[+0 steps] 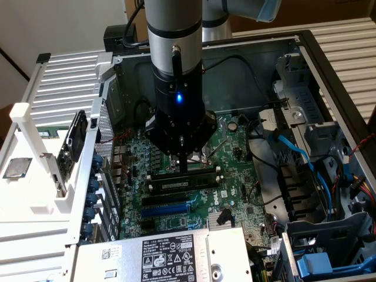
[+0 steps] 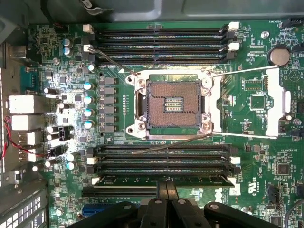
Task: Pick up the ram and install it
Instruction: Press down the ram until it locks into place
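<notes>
Green motherboard (image 2: 256,102) inside open metal computer case (image 1: 329,64): empty square silver CPU socket (image 2: 173,105) at centre; black memory slots with white end clips (image 2: 161,40) beside socket; blue expansion slot (image 1: 167,207) near socket.

Arm (image 1: 174,35) vertical (jaws closed)

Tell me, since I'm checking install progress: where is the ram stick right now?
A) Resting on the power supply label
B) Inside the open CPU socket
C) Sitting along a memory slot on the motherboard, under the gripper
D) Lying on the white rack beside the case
C: the ram lies lengthwise in a memory slot beside the CPU socket, with the shut gripper pressing on its top edge at mid-length.
</notes>
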Motion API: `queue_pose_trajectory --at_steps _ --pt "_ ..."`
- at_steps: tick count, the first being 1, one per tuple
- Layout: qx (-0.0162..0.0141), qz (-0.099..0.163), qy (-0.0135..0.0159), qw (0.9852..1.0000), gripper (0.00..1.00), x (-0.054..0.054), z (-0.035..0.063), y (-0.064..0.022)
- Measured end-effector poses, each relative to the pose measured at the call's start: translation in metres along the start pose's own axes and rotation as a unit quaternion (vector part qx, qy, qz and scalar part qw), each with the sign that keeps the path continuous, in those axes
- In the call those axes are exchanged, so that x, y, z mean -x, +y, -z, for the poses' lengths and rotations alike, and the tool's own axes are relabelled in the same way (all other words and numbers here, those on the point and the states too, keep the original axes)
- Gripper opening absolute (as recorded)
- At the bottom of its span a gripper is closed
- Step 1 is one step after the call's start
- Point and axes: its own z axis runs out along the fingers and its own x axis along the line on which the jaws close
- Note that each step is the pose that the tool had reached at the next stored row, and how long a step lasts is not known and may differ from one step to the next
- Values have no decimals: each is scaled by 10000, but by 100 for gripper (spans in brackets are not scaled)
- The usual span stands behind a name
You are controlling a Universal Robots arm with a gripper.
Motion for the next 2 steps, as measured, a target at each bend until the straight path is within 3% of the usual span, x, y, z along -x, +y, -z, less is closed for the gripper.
queue_pose_trajectory --at_steps 2 --pt "0 0 0 10000 10 0 0 0"
